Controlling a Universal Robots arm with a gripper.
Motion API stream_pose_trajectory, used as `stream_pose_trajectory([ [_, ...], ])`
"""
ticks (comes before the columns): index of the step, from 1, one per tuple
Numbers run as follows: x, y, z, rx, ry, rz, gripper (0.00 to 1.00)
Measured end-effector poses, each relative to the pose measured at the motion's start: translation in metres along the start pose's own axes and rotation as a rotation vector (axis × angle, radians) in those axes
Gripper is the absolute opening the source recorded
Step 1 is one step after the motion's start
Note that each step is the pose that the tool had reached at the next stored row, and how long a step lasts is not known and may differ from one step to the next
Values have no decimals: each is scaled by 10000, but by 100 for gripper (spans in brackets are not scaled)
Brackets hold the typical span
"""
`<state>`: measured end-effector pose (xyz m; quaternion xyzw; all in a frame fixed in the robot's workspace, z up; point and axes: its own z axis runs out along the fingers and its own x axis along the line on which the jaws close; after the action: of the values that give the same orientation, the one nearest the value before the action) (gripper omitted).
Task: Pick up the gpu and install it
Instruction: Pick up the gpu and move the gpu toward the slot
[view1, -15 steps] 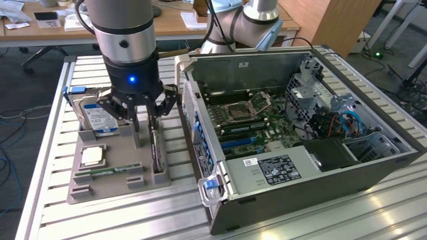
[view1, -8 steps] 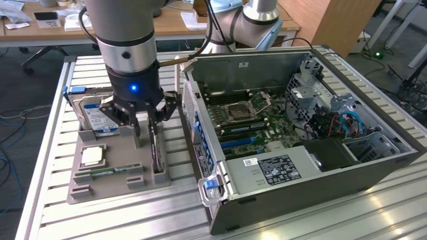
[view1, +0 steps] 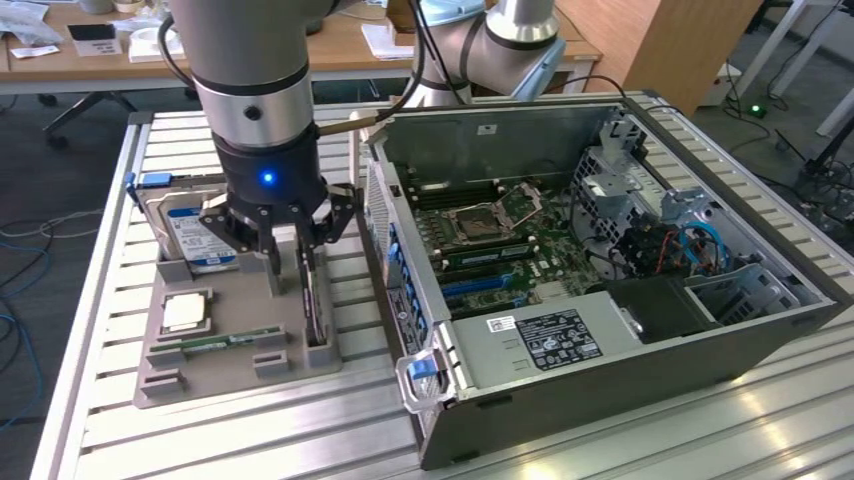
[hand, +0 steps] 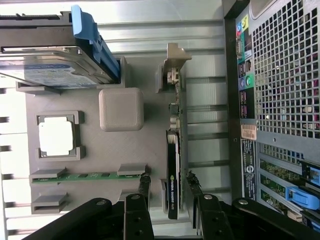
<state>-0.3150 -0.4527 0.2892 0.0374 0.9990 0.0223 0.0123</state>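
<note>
GPU (hand: 172, 175) stands on edge in the grey holder (view1: 214, 375), gripper (hand: 169, 192) part-open astride it, seemingly not yet touching (an off-centre squeeze could tilt or jam the card)

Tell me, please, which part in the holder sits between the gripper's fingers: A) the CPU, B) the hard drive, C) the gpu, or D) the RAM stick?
C: the gripper has one finger on each side of the gpu, which stands on edge in the gray holder.
</note>
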Motion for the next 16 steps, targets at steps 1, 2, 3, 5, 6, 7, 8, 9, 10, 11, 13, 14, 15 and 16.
stream_pose_trajectory([
  [1, 0, 0, 3, 0, 0, 0, 42],
  [2, 0, 0, 3, 1, 1, 1, 42],
  [3, 0, 0, 3, 2, 2, 0, 42],
  [5, 0, 0, 3, 1, 1, 0, 42],
  [6, 0, 0, 4, 0, 1, 0, 42],
  [7, -2, 0, 6, -2, -2, 1, 42],
  [8, -8, 1, 7, -2, -3, 0, 42],
  [9, -14, 1, 6, -1, -2, 1, 42],
  [10, -15, 1, 7, -1, -1, 1, 42],
  [11, -15, 1, 7, 1, 0, 3, 42],
  [13, -18, 1, 18, -1, -1, 0, 42],
  [14, -17, 0, 29, 0, 0, 1, 42],
  [15, -17, -1, 42, 0, 0, 1, 42],
  [16, -17, -1, 55, -1, -1, 0, 42],
])
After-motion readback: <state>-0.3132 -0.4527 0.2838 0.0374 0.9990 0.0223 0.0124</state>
